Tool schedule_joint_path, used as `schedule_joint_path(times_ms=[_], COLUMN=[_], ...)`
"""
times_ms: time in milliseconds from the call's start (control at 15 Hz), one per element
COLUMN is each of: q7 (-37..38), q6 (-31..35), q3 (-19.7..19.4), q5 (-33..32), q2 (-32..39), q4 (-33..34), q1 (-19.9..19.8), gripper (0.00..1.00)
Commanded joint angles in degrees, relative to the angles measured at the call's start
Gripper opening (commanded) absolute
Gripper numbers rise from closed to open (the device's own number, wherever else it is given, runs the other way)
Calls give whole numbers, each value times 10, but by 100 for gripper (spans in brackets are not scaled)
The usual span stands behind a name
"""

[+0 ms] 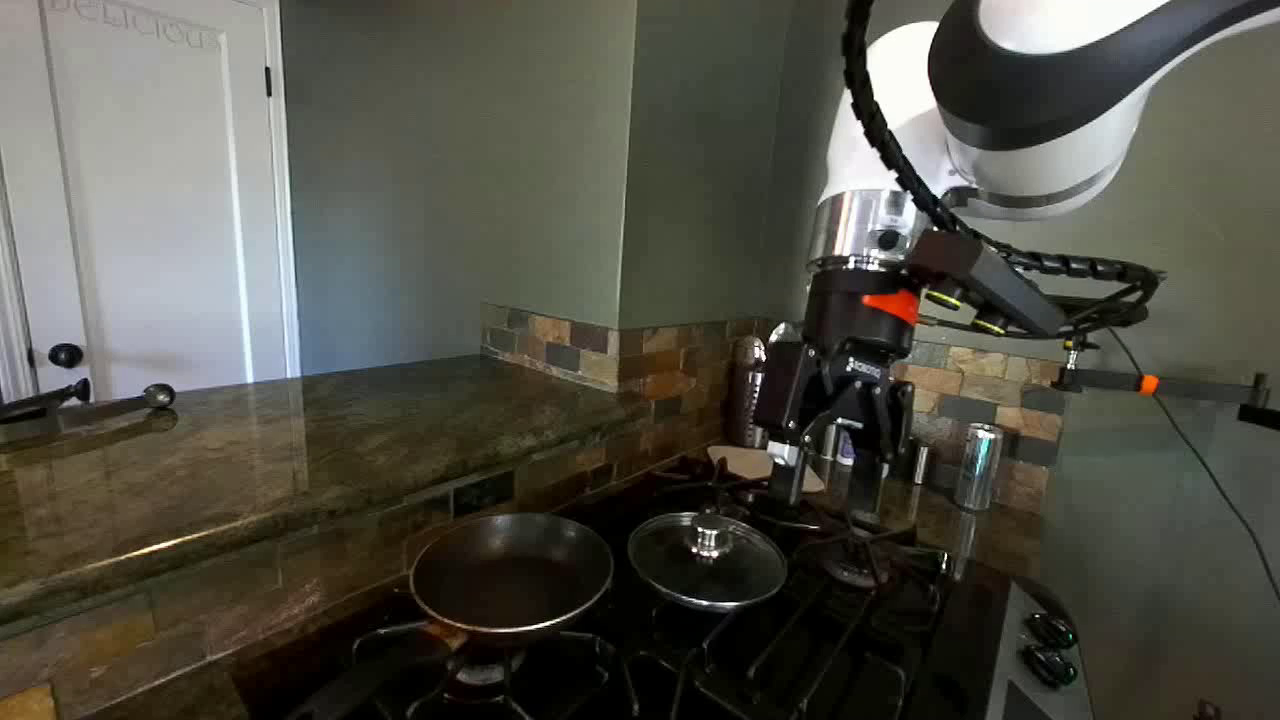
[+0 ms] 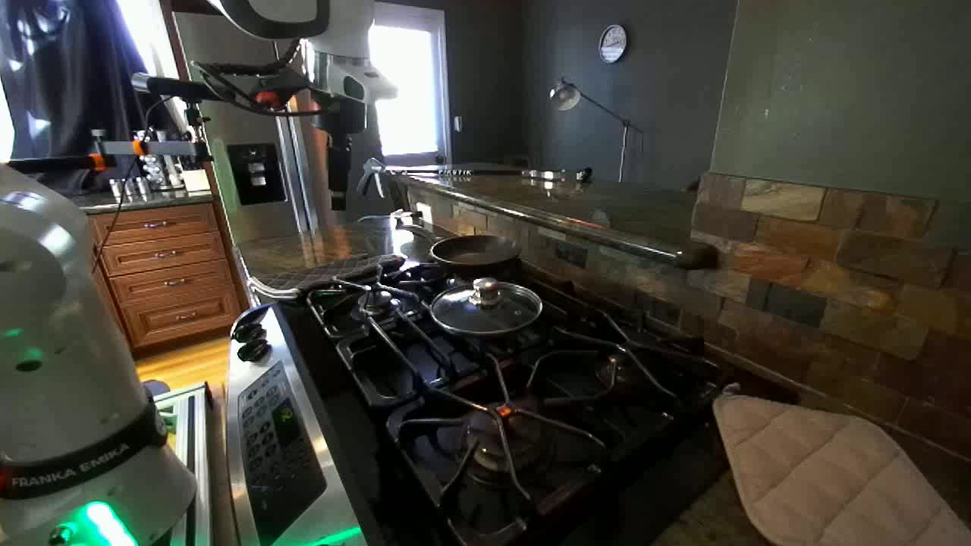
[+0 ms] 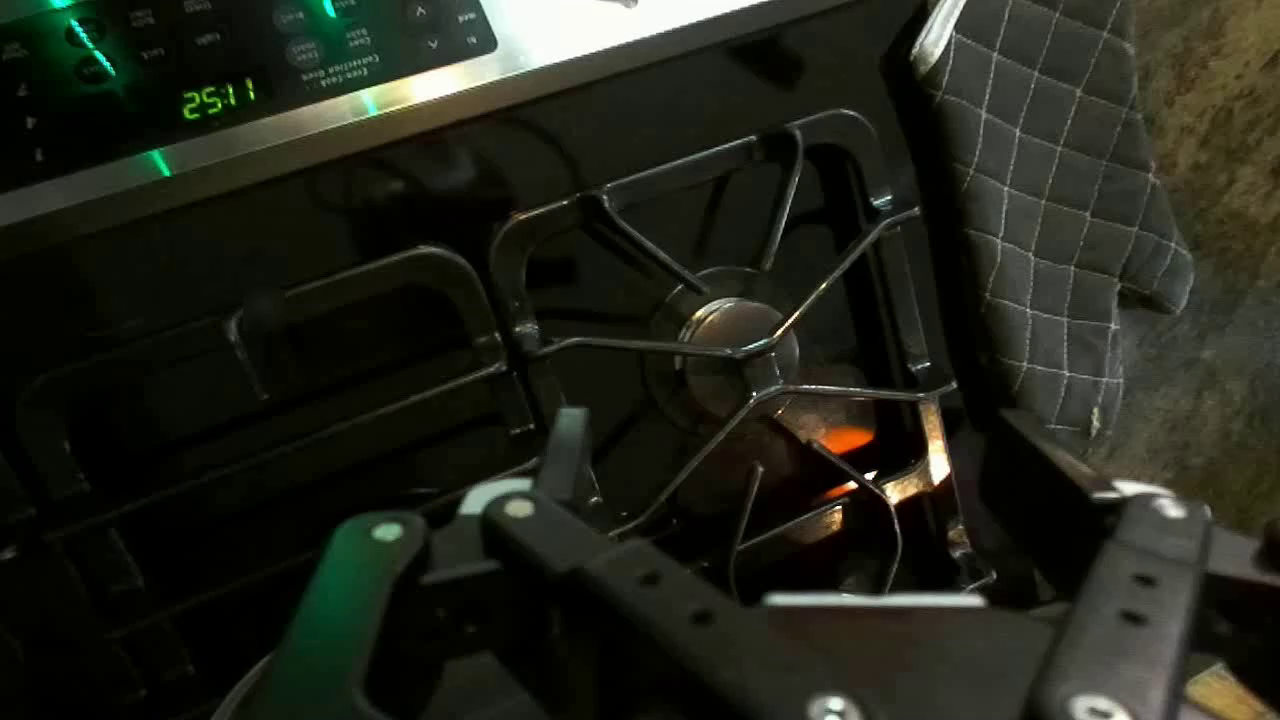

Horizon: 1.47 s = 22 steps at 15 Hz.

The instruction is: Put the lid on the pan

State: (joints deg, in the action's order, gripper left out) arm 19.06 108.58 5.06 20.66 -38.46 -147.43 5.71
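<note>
The black stove (image 2: 364, 455) carries one glass lid (image 2: 485, 312) and, just beside it, one pan (image 2: 476, 254); one gripper (image 3: 795, 430) hangs above the stove, jaws spread wide; farther back stand one lamp (image 2: 565, 96) and a grey wall (image 2: 667, 98) with one clock (image 2: 613, 44).

Glossy glass lid (image 1: 706, 572), shiny countertop (image 1: 330, 440), cloth mitt (image 3: 1050, 220)

In an exterior view, the bottom edge cuts the handle (image 1: 375, 672) of the pan (image 1: 510, 580). In an exterior view, 2 edges crop the pot holder (image 2: 819, 462), and the clock (image 2: 613, 44) is unreadably small.
</note>
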Motion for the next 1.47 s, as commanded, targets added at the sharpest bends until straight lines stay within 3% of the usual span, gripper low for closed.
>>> schedule_joint_path(times_ms=[0,333,600,933,1400], q7=[-5,-5,36,-6,-89], q6=[-3,-3,15,70,183], q3=[8,8,12,-2,-25], q5=[5,5,-38,-118,-175], q2=[0,0,15,48,134], q4=[1,1,-3,1,11], q1=[-10,-10,-58,-102,-98], gripper=[100,100,100,100,100])
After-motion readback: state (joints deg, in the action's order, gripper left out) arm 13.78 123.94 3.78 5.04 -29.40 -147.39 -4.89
